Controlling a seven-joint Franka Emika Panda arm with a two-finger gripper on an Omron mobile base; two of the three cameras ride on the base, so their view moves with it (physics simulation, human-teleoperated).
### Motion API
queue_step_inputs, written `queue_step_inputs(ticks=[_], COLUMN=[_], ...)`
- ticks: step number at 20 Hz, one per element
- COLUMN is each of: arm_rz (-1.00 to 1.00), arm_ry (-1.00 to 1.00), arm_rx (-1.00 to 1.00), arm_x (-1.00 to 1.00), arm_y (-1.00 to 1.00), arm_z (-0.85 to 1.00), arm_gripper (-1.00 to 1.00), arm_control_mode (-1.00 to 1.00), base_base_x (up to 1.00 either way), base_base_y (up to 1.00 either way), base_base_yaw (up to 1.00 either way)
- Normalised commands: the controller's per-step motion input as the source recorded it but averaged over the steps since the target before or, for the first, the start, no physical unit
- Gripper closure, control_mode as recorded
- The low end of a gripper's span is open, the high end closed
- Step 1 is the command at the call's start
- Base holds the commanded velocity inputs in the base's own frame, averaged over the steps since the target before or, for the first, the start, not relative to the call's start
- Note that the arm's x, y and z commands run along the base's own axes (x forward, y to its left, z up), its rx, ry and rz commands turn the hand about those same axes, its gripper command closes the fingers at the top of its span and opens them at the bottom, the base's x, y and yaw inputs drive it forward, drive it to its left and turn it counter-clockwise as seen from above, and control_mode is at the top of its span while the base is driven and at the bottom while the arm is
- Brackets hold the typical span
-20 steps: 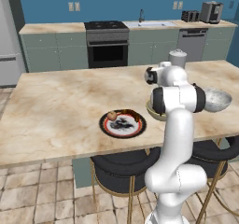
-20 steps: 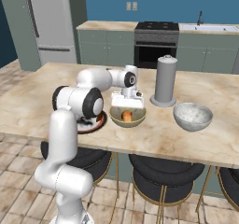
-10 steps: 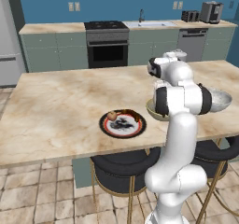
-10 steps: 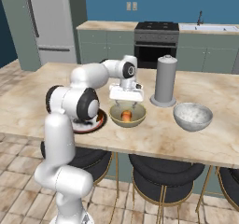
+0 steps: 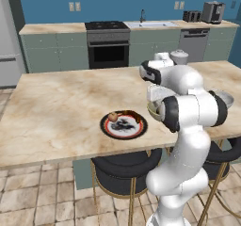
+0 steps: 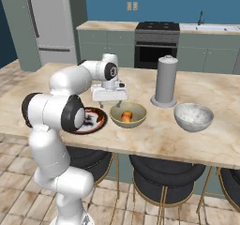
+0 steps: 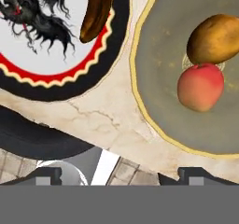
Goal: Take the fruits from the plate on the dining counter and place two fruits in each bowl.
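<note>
Gripper [image 6: 109, 100] with fingers apart, empty, above the gap between the plate and the olive bowl [image 7: 154, 101] — peach-pink fruit [image 7: 200, 87] touching yellow-orange fruit [image 7: 215, 38] inside; plate [image 7: 46, 85] just beside the bowl.

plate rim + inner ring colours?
The plate has a black rim, then a red scalloped ring edged yellow round a white centre. Clearest in the hand view.

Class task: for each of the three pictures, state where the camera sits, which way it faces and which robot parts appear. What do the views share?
Left base view: behind-left, facing forward-down at the plate; arm at lower right.
Right base view: behind-right, facing the olive bowl; arm at lower left, end effector open.
Hand view: looks down; fingertips at bottom.
Shared: plate, olive bowl and counter.
</note>
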Motion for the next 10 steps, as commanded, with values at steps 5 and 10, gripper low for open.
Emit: queue_step_inputs(ticks=[5,10], arm_rz=[0.15,0.11], arm_ry=[-0.19,-0.20], arm_rx=[0.00,0.00], arm_x=[-0.22,-0.02], arm_y=[0.86,0.84], arm_z=[0.02,0.11], arm_gripper=[-1.00,-1.00], arm_control_mode=[-1.00,-1.00], base_base_x=[0.00,0.00], base_base_y=[0.00,0.00], base_base_yaw=[0.00,0.00])
